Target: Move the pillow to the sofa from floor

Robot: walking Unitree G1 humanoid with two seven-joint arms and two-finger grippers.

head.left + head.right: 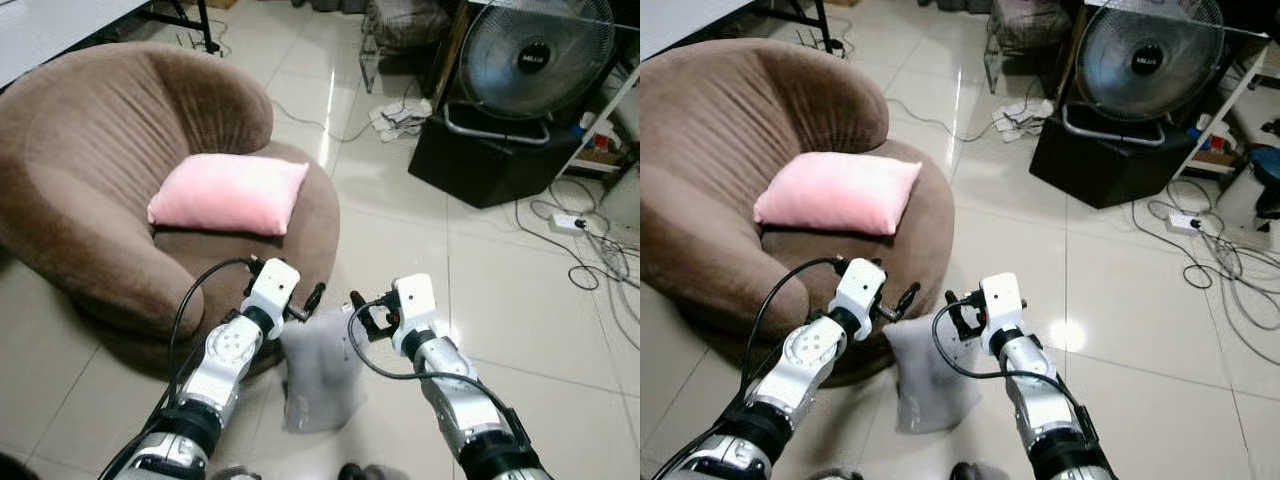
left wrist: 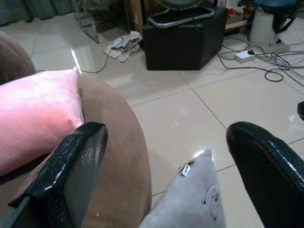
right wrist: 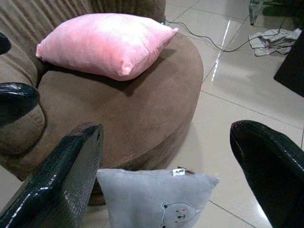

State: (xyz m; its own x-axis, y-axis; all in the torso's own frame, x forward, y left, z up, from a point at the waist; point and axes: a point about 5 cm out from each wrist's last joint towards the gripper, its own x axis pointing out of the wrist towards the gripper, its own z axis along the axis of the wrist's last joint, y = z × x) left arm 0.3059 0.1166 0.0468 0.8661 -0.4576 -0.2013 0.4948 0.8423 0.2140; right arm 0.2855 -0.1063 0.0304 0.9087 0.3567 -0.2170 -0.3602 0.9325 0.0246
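Both grippers are hovering well above the floor, the left gripper (image 1: 312, 298) and the right gripper (image 1: 362, 308) facing each other a short way apart, each with its fingers spread wide and grasping nothing. Below them the grey pillow (image 1: 320, 372) is lying on the tiled floor (image 1: 500, 300), one edge leaning against the front base of the sofa (image 1: 90, 180); the right wrist view is showing a small bear print and a tag on it.

Step in hand, as judged: approach and alignment before the pick. No contact yet.

Next move is calling for both arms to drop further, the fingers to close on the pillow's upper edge or opposite sides, then a lift clear of the sofa's front rim onto the seat.

Farther on, a pink pillow (image 1: 230, 194) is already occupying the seat toward the back, leaving the front edge free. Beyond, a fan (image 1: 535, 55) on a black box (image 1: 480, 160) and loose cables (image 1: 590, 240) are sitting well apart.
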